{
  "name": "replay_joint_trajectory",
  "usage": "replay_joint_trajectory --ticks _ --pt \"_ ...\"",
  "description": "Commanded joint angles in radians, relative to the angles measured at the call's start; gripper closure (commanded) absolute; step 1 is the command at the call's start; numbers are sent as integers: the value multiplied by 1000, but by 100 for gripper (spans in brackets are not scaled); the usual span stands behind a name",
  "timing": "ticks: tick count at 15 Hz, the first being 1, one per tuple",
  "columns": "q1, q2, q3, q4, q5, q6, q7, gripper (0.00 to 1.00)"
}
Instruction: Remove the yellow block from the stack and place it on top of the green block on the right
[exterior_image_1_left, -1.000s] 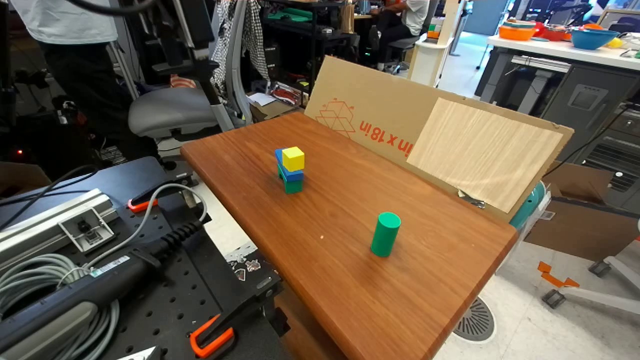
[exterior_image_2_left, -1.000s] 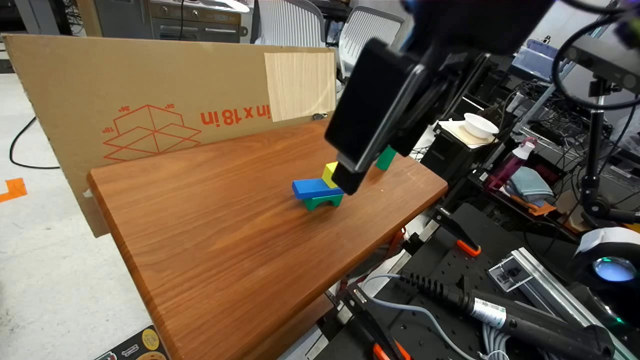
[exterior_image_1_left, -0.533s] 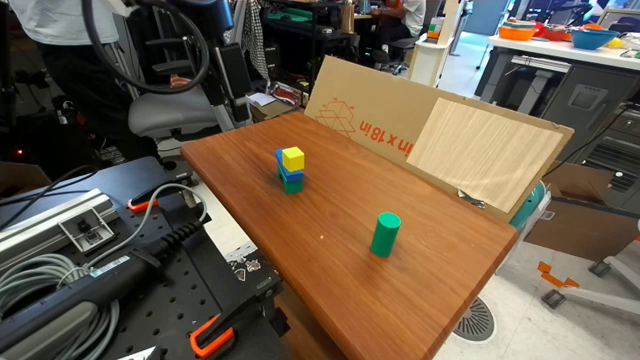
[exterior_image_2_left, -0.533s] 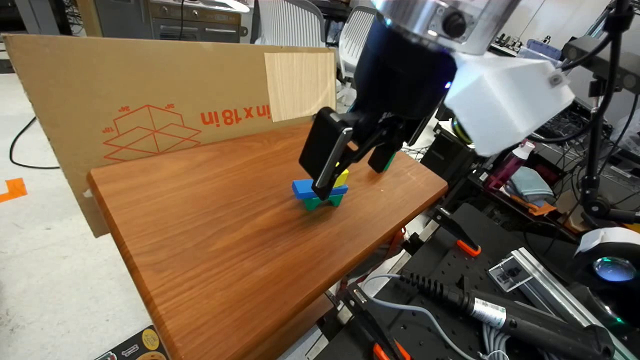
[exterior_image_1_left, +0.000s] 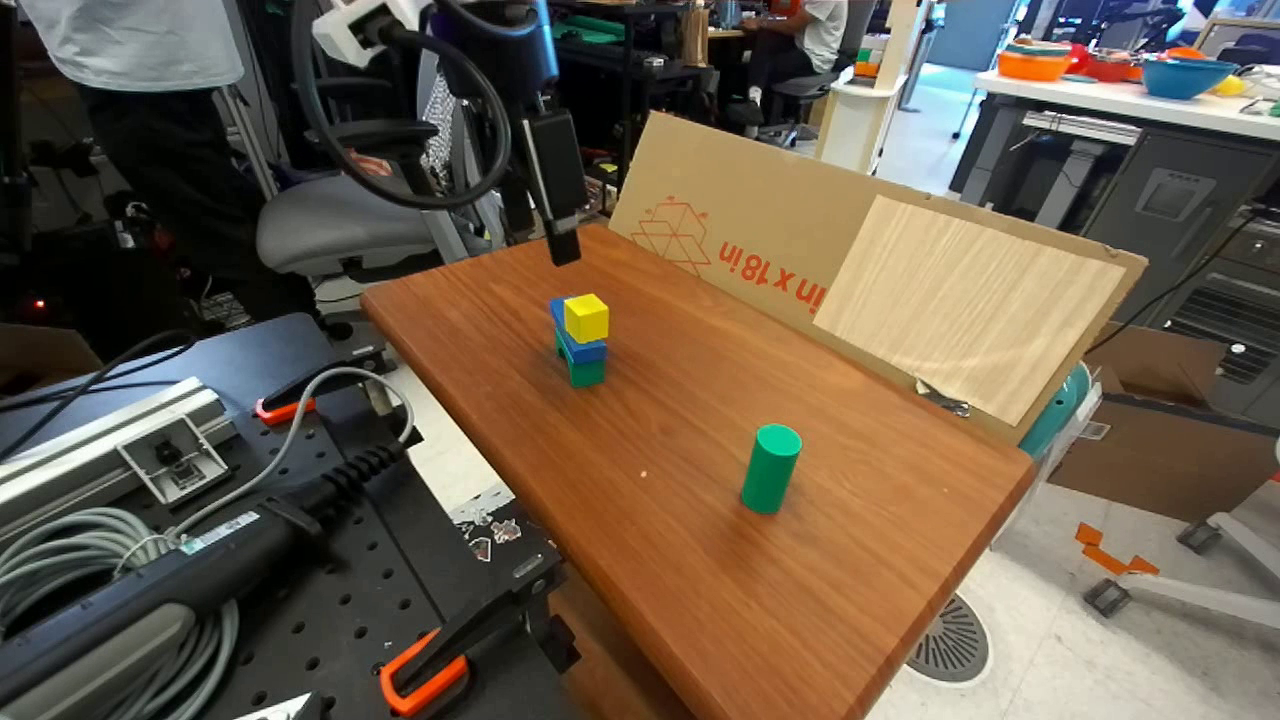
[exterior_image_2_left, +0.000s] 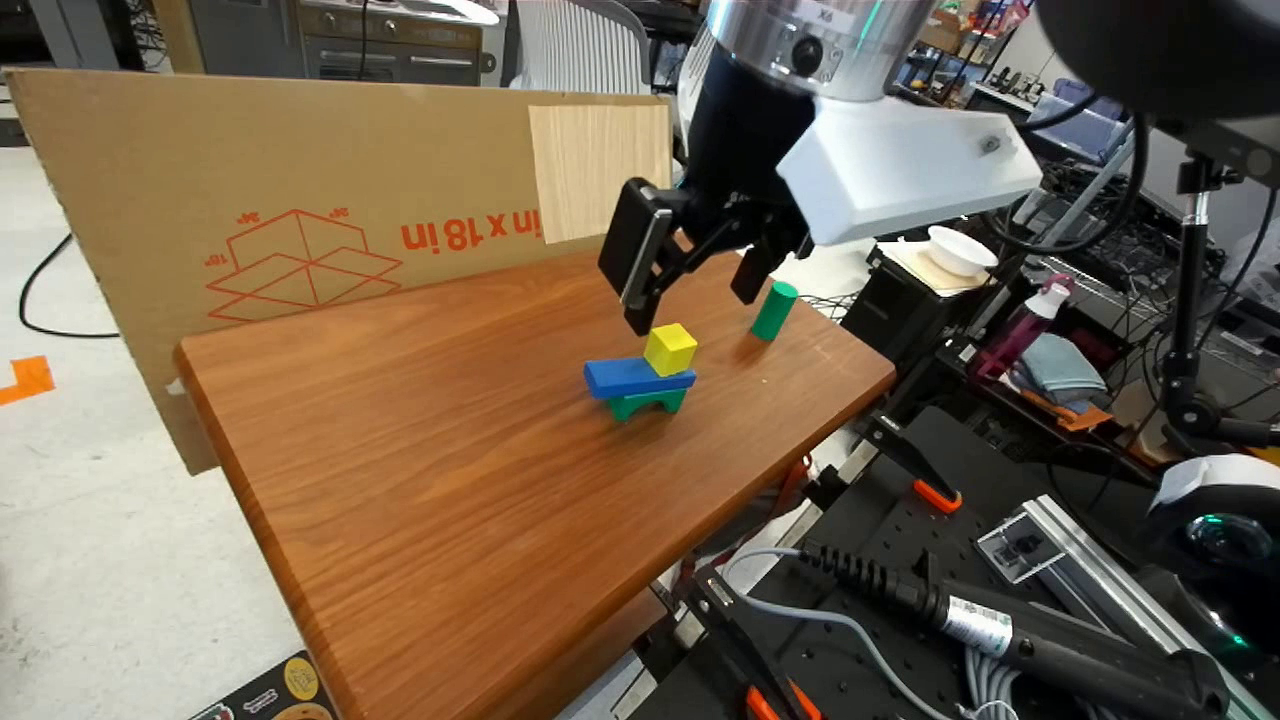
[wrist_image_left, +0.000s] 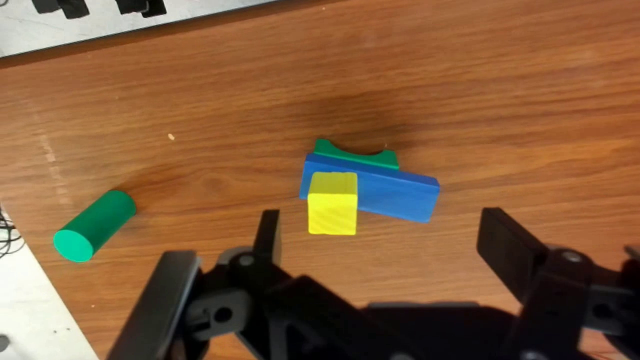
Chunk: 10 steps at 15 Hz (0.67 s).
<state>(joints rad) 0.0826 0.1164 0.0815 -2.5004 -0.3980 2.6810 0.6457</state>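
The yellow block (exterior_image_1_left: 587, 318) is a small cube on one end of a flat blue block (exterior_image_2_left: 630, 377), which lies across a green arch (exterior_image_2_left: 648, 402). Together they form the stack, and the yellow block also shows in the wrist view (wrist_image_left: 332, 207). The green block (exterior_image_1_left: 771, 469) is an upright cylinder standing apart on the table; it shows in an exterior view (exterior_image_2_left: 774, 311) and at the left in the wrist view (wrist_image_left: 95, 226). My gripper (exterior_image_2_left: 692, 305) is open and empty, above the stack. In the wrist view the gripper (wrist_image_left: 381, 217) has the yellow block ahead of its fingers, nearer the left one.
The wooden table (exterior_image_1_left: 680, 560) carries the blocks. A cardboard sheet (exterior_image_2_left: 130, 200) stands along one long edge. A black bench (exterior_image_1_left: 330, 580) with cables and orange-handled clamps (exterior_image_1_left: 425, 675) adjoins the opposite edge.
My gripper has moved in over the table toward the stack, coming farther into view. It no longer hides the yellow block and the green cylinder in an exterior view. The blocks have not moved.
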Motion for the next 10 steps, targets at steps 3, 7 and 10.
replay_joint_trajectory --ticks 3,7,10 --pt "41 104 -79 84 -17 -19 34 0" --pt "57 160 -104 119 19 -14 1 0" --pt "59 195 -98 148 67 -16 -35 0"
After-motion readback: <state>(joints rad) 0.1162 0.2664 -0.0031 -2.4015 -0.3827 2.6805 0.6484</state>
